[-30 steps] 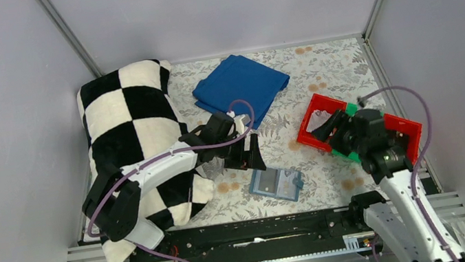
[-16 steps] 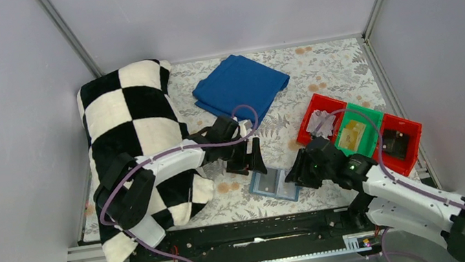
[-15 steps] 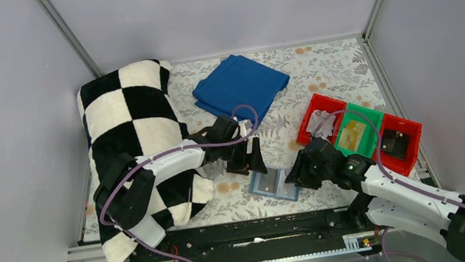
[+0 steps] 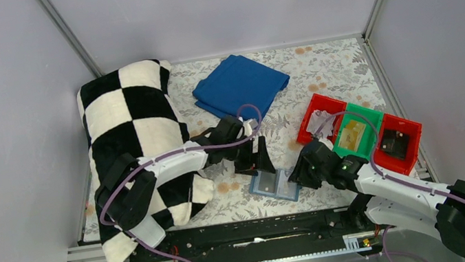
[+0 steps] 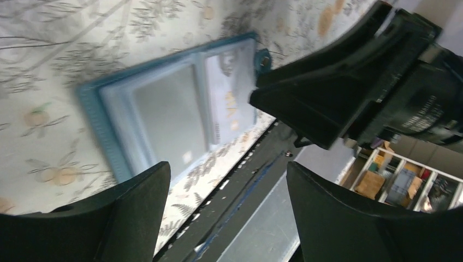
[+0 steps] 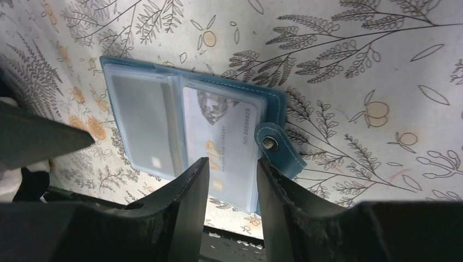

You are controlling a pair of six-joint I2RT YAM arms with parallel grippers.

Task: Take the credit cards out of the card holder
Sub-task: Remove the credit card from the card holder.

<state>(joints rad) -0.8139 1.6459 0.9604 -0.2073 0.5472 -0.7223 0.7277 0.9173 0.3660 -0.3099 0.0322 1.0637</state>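
The teal-blue card holder (image 4: pixel 274 185) lies open on the patterned table near the front edge. In the right wrist view the card holder (image 6: pixel 136 103) shows clear sleeves, and a whitish credit card (image 6: pixel 221 128) with gold print sits in its right sleeve. My right gripper (image 6: pixel 232 162) hovers over that card, jaws narrowly open with nothing between them. It stands at the holder's right end (image 4: pixel 297 174). My left gripper (image 4: pixel 261 161) is wide open just behind the holder's left part. The holder (image 5: pixel 158 109) shows beyond the left gripper (image 5: pixel 226 166), which holds nothing.
Three joined bins stand at the right: a red bin (image 4: pixel 309 107) with a crumpled whitish wrapper, a green bin (image 4: pixel 368 114) with a yellowish card, and another red bin (image 4: pixel 413 126). A folded blue cloth (image 4: pixel 240 84) lies at the back. A checkered pillow (image 4: pixel 135 125) fills the left side.
My right arm swung from over the bins down to the holder's right end and its jaws narrowed. My left gripper shifted slightly right, toward the holder.
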